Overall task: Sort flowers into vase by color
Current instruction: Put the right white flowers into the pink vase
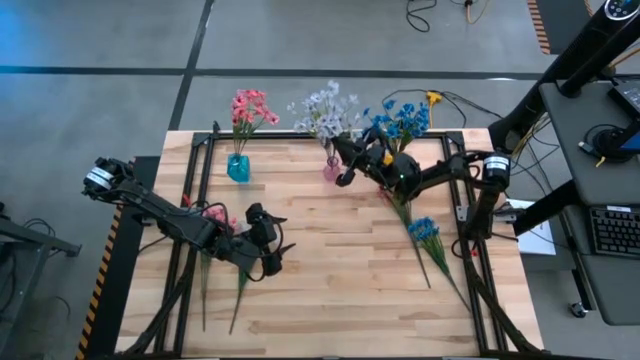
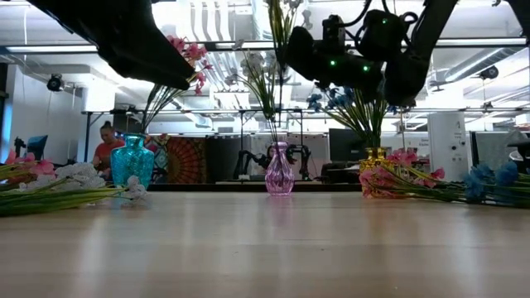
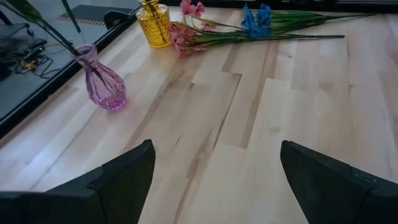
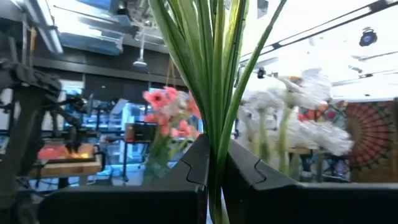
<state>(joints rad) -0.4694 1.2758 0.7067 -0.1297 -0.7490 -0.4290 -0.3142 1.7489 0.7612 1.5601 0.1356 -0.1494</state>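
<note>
Three vases stand along the far edge. A teal vase (image 1: 238,167) holds pink flowers (image 1: 250,106). A purple vase (image 1: 331,170) stands under pale lavender-white flowers (image 1: 325,112). A yellow vase (image 3: 154,22) holds blue flowers (image 1: 400,122). My right gripper (image 1: 345,176) is beside the purple vase, shut on a bunch of green stems (image 4: 214,74). My left gripper (image 1: 282,240) hangs open over the near left of the table, nothing between its fingers (image 3: 118,180). Loose blue (image 1: 423,230) and pink (image 1: 214,213) sprays lie flat on the wood. My right gripper pinches several green stems (image 4: 216,134) together between its two fingers, which lie across them and come from the table's right, slanting upward. The stems stand about upright, rising above the fingers. In the low view they run down (image 2: 269,108) toward the purple vase's neck.
More loose sprays lie on the table's left side (image 2: 50,178) and by the yellow vase (image 3: 193,34). A black frame (image 1: 190,200) edges the wooden top. Bare wood (image 1: 340,280) spreads across the middle and near side. A person (image 2: 106,147) sits in the room behind.
</note>
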